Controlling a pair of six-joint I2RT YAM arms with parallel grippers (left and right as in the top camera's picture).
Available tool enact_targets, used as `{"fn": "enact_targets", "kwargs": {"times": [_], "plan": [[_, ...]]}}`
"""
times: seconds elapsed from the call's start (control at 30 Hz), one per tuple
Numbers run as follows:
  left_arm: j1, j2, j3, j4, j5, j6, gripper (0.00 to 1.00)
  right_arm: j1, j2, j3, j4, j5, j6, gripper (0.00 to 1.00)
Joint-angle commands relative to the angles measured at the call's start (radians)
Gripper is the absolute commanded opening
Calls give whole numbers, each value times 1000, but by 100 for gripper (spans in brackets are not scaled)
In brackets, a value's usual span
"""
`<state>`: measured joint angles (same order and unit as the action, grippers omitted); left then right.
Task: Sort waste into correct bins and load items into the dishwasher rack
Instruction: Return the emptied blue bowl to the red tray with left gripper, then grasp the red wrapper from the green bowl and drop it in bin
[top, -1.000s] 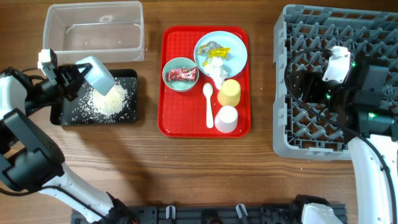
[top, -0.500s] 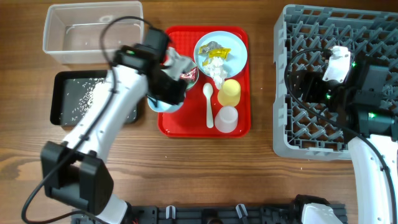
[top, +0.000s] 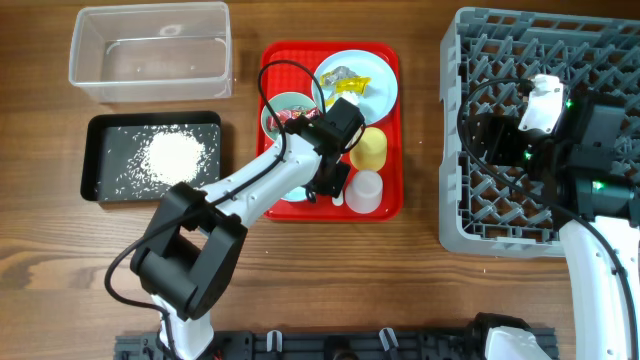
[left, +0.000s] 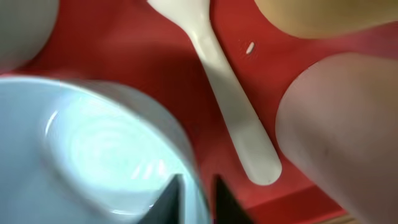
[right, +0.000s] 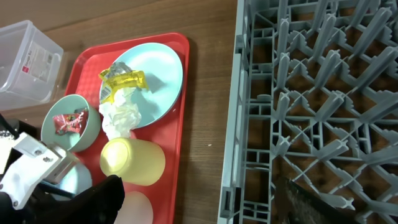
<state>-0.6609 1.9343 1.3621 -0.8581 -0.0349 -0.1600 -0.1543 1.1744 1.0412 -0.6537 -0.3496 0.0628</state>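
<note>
My left gripper (left: 198, 198) is opening at the rim of the light blue bowl (left: 93, 155), low over the front left of the red tray (top: 390, 205). The white spoon (left: 230, 99), white cup (top: 365, 192) and yellow cup (top: 370, 148) lie just to its right. The pale green bowl (top: 278, 108) holds a red wrapper (right: 67, 121). The blue plate (top: 375, 90) carries a yellow wrapper (right: 124, 82) and tissue (right: 121, 115). Rice (top: 175, 155) lies heaped in the black tray (top: 100, 190). My right gripper (right: 199, 205) is open and empty above the left edge of the grey rack (top: 545, 130).
The clear tub (top: 150, 50) stands at the back left, behind the black tray, with nothing in it. My left arm stretches from the table's front edge up to the red tray. Bare wood separates the red tray and the rack.
My left arm swung right from the black tray to the red tray, carrying the light blue bowl. The rice stays heaped in the black tray. The right arm has not moved.
</note>
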Motion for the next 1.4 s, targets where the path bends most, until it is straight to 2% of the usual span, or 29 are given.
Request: {"fn": "enact_targets", "kwargs": {"times": [0.0,0.07,0.2,0.27,0.3,0.33,0.37,0.43,0.5,0.6,0.7,0.87,0.9,0.93,0.97,1.03,1.23,1.37], "plan": [[2,11,-5,-12,-23,-9,49,-4,7,13,-2,13,-11,80],[2,11,-5,-31,-23,-9,62,-4,7,13,-2,13,-11,80],[3,0,23,-61,19,-10,64,-4,7,13,-2,13,-11,80],[13,-38,129,-146,18,-9,66,-4,7,13,-2,13,-11,80],[19,-51,172,-165,18,-9,70,-4,7,13,-2,13,-11,80],[31,-62,210,-167,10,-8,78,-4,7,13,-2,13,-11,80],[72,-62,240,-97,-52,-1,88,-4,7,13,-2,13,-11,80],[132,-34,240,-15,-60,11,88,-4,7,13,-3,13,-11,80],[196,13,240,57,-60,10,83,-4,7,13,-6,13,-11,80],[265,89,240,133,-54,-9,66,-4,7,13,-6,13,-11,80],[271,148,240,135,-41,-9,61,-4,7,13,-6,13,-11,81],[271,213,240,160,-41,-9,61,-4,7,13,-6,13,-11,80],[271,223,240,167,-41,-9,56,-4,7,13,-6,13,-11,80],[270,225,240,170,-41,-9,33,-4,7,13,-6,13,-11,81],[270,225,240,170,-41,-9,17,-4,7,13,-6,13,-11,80],[270,225,240,167,-41,-9,4,-4,7,13,-6,14,-11,80],[270,193,246,152,-39,-10,4,-4,7,13,-6,14,-11,80],[270,43,290,109,-2,-17,4,-4,7,13,-5,14,-11,80]]}}
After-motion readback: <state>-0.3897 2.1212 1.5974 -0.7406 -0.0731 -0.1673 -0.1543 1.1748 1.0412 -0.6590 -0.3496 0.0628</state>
